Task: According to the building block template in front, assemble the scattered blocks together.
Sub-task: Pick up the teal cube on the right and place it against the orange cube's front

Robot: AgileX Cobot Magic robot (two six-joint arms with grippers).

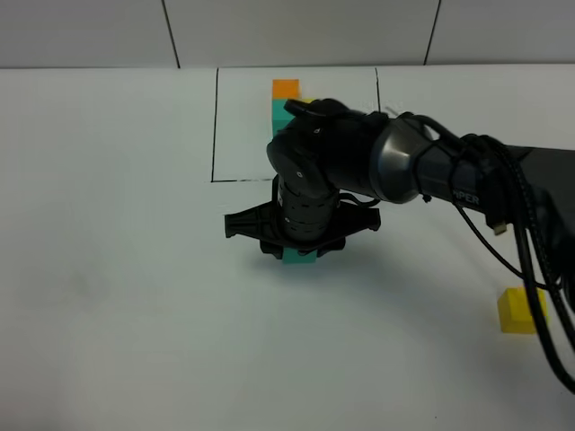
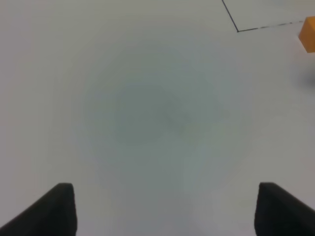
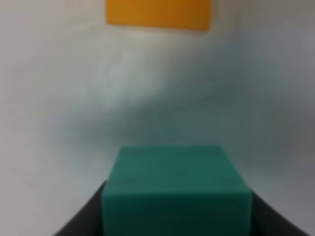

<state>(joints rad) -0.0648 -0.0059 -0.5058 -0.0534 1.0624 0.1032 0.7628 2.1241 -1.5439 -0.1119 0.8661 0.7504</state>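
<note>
Much of the building block template (image 1: 285, 99) at the far edge of the desk (image 1: 108, 314) is covered by the right arm (image 1: 404, 166). Only its orange top, part of its teal cube and a sliver of yellow are seen inside the drawn rectangle (image 1: 216, 126).

In the high view the orange cube (image 3: 157, 14) is hidden under the arm. It is shown blurred in the right wrist view, just beyond the teal cube (image 3: 177, 191) and apart from it, and is cut off at the picture's border in the left wrist view.

The teal cube is clamped between the jaws of the right gripper (image 1: 296, 247) near the middle of the desk, just on the near side of the rectangle's near line. Whether it rests on the desk cannot be told.

The yellow cube (image 1: 521, 310) is found alone near the right edge, partly crossed by cables (image 1: 530, 260).

Of the left gripper (image 2: 165, 211) only two dark fingertips (image 2: 61, 206) are seen, spread wide over bare desk with nothing between them.
</note>
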